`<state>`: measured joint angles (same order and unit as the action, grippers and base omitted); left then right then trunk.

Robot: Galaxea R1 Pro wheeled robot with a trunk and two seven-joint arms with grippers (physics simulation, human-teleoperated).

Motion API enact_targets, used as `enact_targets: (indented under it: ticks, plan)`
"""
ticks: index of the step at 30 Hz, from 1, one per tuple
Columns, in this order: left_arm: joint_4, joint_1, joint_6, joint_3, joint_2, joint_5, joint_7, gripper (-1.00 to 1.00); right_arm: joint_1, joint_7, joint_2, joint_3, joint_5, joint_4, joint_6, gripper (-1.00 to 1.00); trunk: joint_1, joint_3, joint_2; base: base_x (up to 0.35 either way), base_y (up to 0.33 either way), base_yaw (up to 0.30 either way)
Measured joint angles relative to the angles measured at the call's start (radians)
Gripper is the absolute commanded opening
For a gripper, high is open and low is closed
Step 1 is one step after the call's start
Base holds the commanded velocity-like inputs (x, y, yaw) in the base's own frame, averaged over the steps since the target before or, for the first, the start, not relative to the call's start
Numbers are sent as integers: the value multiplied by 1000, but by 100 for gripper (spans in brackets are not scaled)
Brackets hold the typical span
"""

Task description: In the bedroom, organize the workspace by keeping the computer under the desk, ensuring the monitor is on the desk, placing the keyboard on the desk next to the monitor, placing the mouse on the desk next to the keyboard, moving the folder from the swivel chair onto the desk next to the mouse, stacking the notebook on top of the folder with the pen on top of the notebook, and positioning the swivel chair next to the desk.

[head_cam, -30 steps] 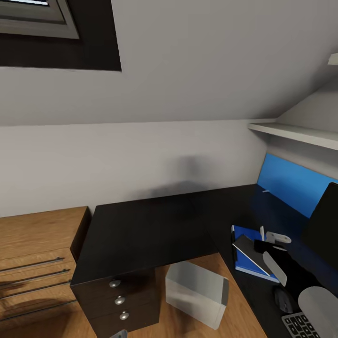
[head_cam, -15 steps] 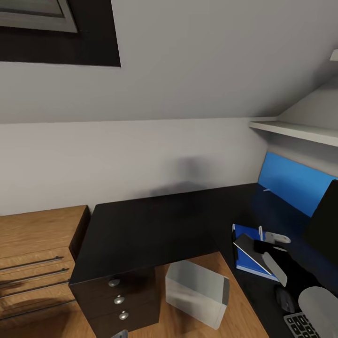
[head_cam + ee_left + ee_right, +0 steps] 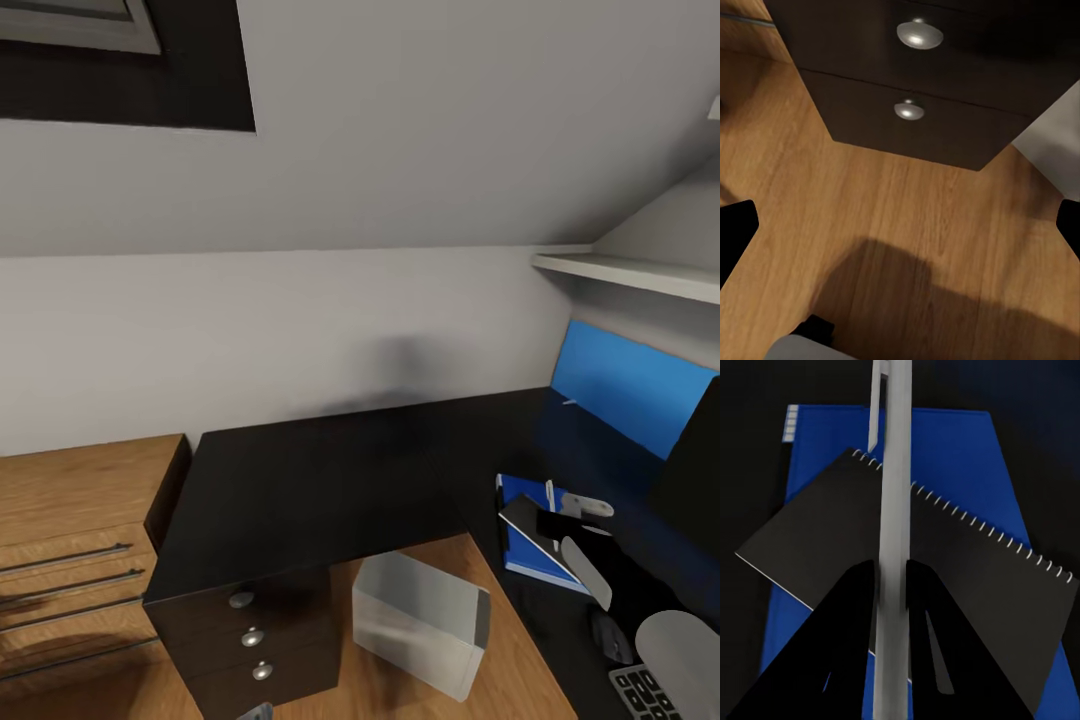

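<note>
At the right of the glossy black desk [image 3: 320,480], the right end effector [image 3: 891,574] is clamped on the slim white pen [image 3: 894,472], poised over the grey spiral notebook [image 3: 832,547] lying askew on the flat blue folder [image 3: 945,442], evidently to top the stack.

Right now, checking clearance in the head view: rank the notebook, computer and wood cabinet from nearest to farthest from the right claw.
1. Notebook, just under the right claw gripping the pen.
2. Computer, on the floor by the drawers.
3. Wood cabinet, far left.
</note>
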<state>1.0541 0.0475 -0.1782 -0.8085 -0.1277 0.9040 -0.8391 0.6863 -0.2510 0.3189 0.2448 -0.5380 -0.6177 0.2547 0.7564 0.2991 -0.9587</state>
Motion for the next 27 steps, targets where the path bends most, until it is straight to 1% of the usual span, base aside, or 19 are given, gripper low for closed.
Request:
enact_targets:
  ticks: [3, 13, 27]
  plan:
    - [0, 0, 0, 0, 0, 0, 0, 100, 0, 0, 0, 0, 0, 0, 0, -100, 12, 9, -21, 0, 0, 0]
    - [-1, 0, 0, 0, 0, 0, 0, 100, 0, 0, 0, 0, 0, 0, 0, -100, 12, 10, -21, 0, 0, 0]
    - [-2, 0, -1, 1, -2, 1, -1, 100, 0, 0, 0, 0, 0, 0, 0, -100, 65, 53, -119, 0, 0, 0]
